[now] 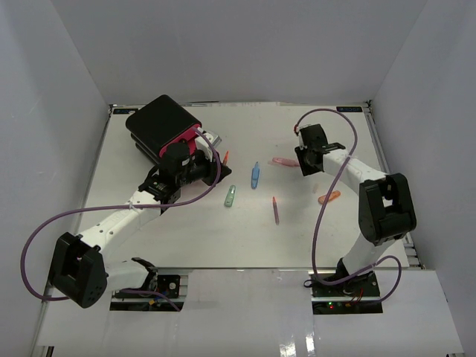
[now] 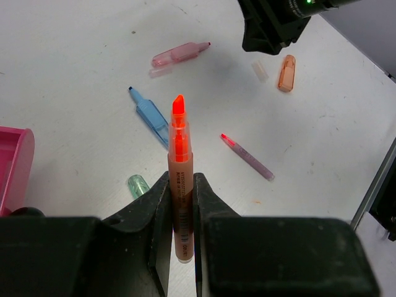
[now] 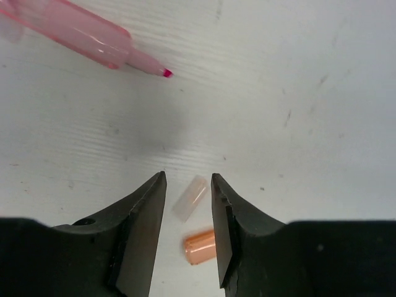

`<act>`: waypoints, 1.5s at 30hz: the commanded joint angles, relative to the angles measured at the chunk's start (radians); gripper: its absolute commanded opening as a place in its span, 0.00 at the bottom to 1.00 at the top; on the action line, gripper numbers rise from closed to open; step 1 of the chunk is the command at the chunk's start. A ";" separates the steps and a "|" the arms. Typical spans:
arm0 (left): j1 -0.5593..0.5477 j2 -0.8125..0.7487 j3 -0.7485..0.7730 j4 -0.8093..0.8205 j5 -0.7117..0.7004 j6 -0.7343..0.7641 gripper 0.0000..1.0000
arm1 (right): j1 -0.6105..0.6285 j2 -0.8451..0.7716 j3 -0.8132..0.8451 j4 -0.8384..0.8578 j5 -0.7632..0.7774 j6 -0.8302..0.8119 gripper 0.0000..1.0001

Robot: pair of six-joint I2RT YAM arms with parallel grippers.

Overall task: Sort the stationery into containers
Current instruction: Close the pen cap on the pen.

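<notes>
My left gripper point(image 2: 180, 174) is shut on an uncapped orange highlighter point(image 2: 178, 136), held off the table with its tip pointing away. In the top view the left gripper point(image 1: 213, 171) sits just right of the containers point(image 1: 158, 125), a black box of pink drawers; one pink drawer point(image 2: 13, 162) shows at the left edge of the wrist view. My right gripper point(image 3: 189, 176) is open and low over the table, its jaws either side of a clear cap point(image 3: 190, 198), with an orange cap point(image 3: 201, 246) just behind. A pink highlighter point(image 3: 86, 34) lies ahead of it.
On the table between the arms lie a blue highlighter point(image 1: 255, 175), a green piece point(image 1: 230, 195), a purple pen point(image 1: 276, 210) and the orange cap point(image 1: 329, 197). White walls enclose the table on three sides. The right arm's purple cable loops above its gripper point(image 1: 305, 165).
</notes>
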 commanded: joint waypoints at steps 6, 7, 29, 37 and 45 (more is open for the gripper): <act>-0.002 -0.030 0.010 -0.005 0.016 0.006 0.23 | -0.050 -0.072 -0.162 -0.009 0.095 0.390 0.42; -0.002 -0.029 0.009 -0.005 0.016 0.006 0.23 | -0.055 -0.071 -0.178 -0.009 0.095 0.404 0.42; -0.002 -0.029 0.012 -0.011 0.013 0.014 0.23 | -0.064 -0.016 -0.222 0.079 -0.006 0.242 0.12; -0.002 -0.029 0.012 -0.012 -0.007 0.033 0.24 | 0.140 -0.003 -0.207 0.031 -0.034 -0.034 0.13; -0.002 -0.026 0.010 -0.012 -0.022 0.045 0.25 | 0.254 0.009 -0.241 -0.004 -0.109 -0.252 0.19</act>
